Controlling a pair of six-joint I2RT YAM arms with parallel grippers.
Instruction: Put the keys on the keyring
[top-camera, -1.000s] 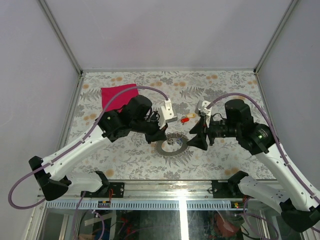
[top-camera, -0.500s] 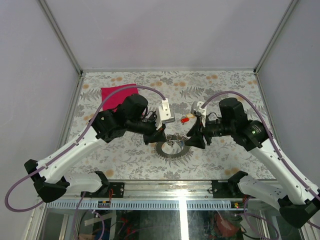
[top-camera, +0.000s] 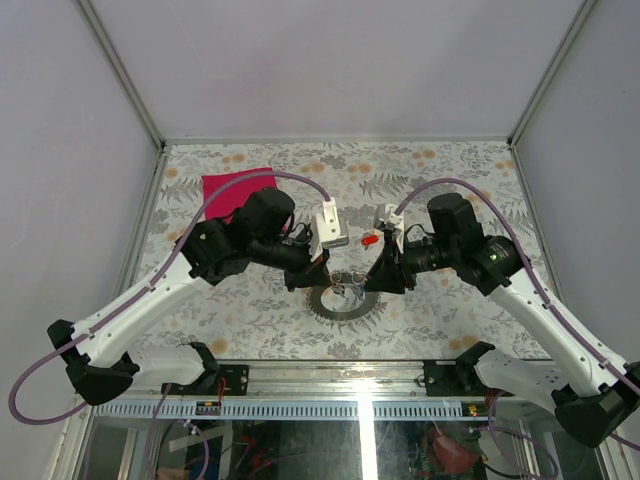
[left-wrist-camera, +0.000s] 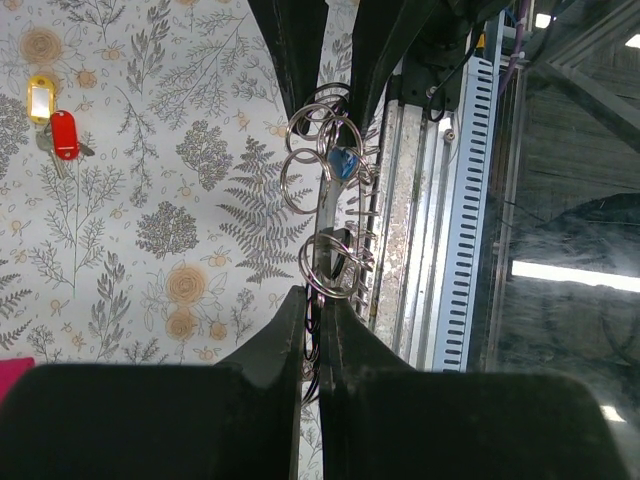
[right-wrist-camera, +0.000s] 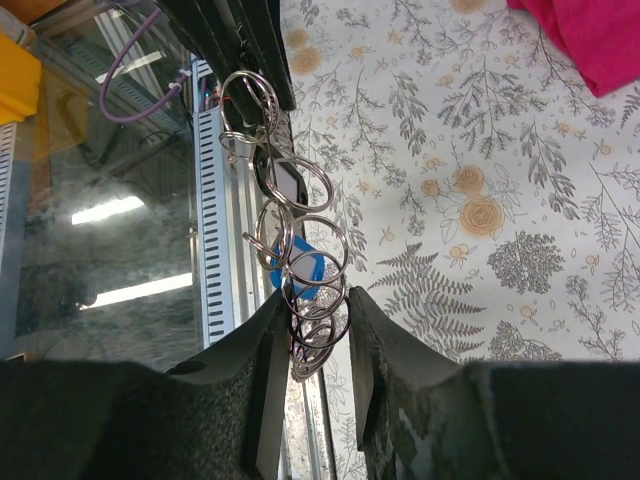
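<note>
- Silvery wire forms the keyring (left-wrist-camera: 322, 195), a short chain of linked split rings with a blue tab. It hangs at mid-frame in the top view, its long axis running from one pincer to the other.
- The left gripper (left-wrist-camera: 318, 300) is clamped tight on one end.
- The right gripper (right-wrist-camera: 315, 300) straddles the opposite end with its jaws partly apart; I cannot tell whether they pinch yet.
- The keys (left-wrist-camera: 55, 125), with glossy red and yellow plastic heads, lie flat on the fern-print table (left-wrist-camera: 180, 230) at upper left of the left wrist view. They are apart from the rings and seem slightly nearer the right arm.

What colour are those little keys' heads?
One red, one yellow; the keys show best in the left wrist view.
</note>
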